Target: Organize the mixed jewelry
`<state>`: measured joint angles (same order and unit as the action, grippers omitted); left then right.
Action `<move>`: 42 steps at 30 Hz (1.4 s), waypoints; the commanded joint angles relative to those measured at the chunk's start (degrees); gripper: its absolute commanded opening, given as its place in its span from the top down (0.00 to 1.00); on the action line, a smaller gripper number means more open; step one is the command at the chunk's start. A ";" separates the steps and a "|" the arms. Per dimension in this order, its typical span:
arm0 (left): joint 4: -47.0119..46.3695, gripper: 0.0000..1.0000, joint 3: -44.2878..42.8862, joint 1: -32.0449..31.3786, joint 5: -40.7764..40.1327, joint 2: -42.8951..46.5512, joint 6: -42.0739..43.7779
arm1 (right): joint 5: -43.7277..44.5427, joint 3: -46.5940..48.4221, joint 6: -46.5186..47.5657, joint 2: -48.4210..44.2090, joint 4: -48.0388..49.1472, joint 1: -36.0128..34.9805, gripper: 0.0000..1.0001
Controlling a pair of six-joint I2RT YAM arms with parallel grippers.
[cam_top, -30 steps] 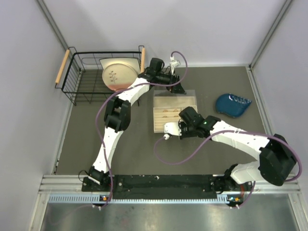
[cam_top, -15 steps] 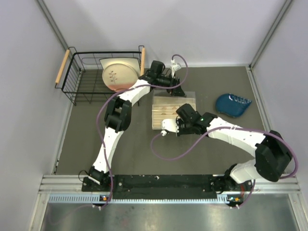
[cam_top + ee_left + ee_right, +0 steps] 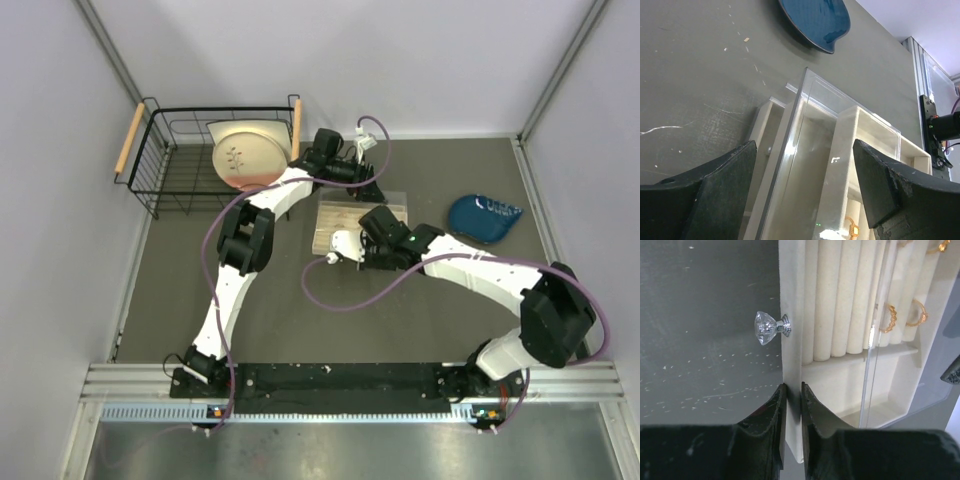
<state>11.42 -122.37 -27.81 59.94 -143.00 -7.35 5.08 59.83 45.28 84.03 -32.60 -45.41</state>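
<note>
A beige jewelry box point(image 3: 375, 208) with a clear lid stands mid-table. Its drawer holds a ridged tray point(image 3: 840, 295) with tiny gold rings point(image 3: 890, 317) near the far side. My right gripper point(image 3: 791, 390) is shut on the drawer's front panel point(image 3: 791, 300), just below its crystal knob point(image 3: 767, 327); in the top view it point(image 3: 358, 255) is at the box's near edge. My left gripper point(image 3: 804, 165) is open over the box's far edge, straddling the clear lid point(image 3: 805, 150); one gold ring point(image 3: 852, 231) shows below it. No silver hoop shows.
A blue dish point(image 3: 485, 215) lies right of the box. A black wire basket point(image 3: 160, 165) holding a beige plate point(image 3: 245, 155) stands at the far left. Walls close in on the left, right and back.
My right gripper has moved away from the arm bases and left with the drawer front, and the drawer has slid further into the box. My left gripper has barely moved.
</note>
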 commanded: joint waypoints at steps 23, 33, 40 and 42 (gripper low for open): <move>-0.87 0.17 2.13 -1.19 -0.09 3.34 -0.99 | -3.67 4.86 -9.24 -3.87 -5.28 1.20 0.59; -0.96 0.17 1.16 -1.10 -0.26 3.17 -1.52 | -11.32 0.81 -8.89 -0.19 -5.72 1.11 0.60; -1.31 0.17 0.99 -1.19 -0.09 2.55 -2.14 | -7.46 3.18 -8.10 8.25 -0.01 2.16 0.62; -1.23 0.17 0.99 -1.19 -0.09 2.46 -2.22 | -6.41 4.85 -7.92 11.31 1.47 3.04 0.63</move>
<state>10.11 -120.97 -28.16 59.09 -142.34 -8.91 -3.09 60.90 36.93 91.00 -35.99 -44.05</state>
